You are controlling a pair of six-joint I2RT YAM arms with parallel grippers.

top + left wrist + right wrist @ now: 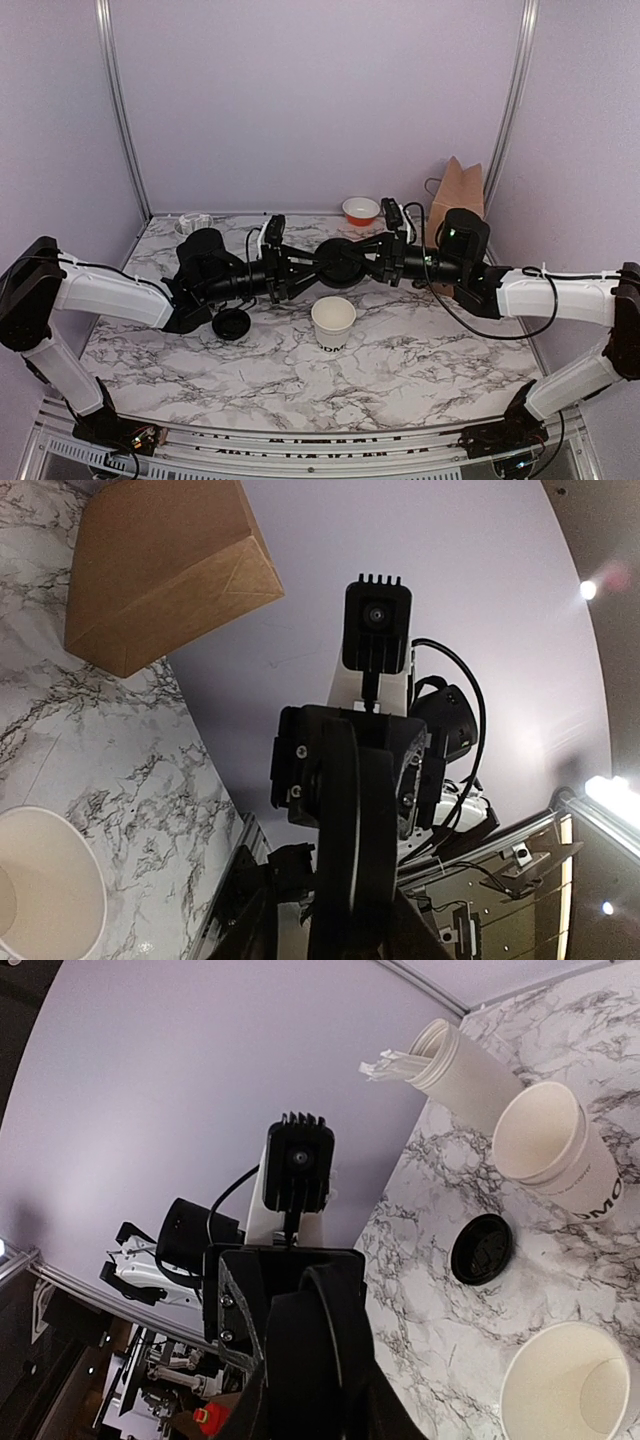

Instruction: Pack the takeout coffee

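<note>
A black lid point(340, 262) hangs in the air above the table's middle, caught between my two grippers, which face each other. My right gripper point(366, 260) is shut on its right edge; in the right wrist view the fingers hug the lid point(318, 1350) edge-on. My left gripper point(316, 265) reaches the lid's left edge, and in the left wrist view a small gap shows beside the lid point(352, 840), so its jaws stand loose around it. The white paper cup point(333, 322) with dark lettering stands upright and uncovered just in front of the lid, also seen as the cup point(570, 1385).
A second black lid point(232, 323) lies flat on the marble beside the left arm. A brown paper bag point(455, 195) stands at the back right, a red and white bowl point(360, 210) next to it. Nested white cups point(550, 1145) and a packet holder point(455, 1065) stand at the back left.
</note>
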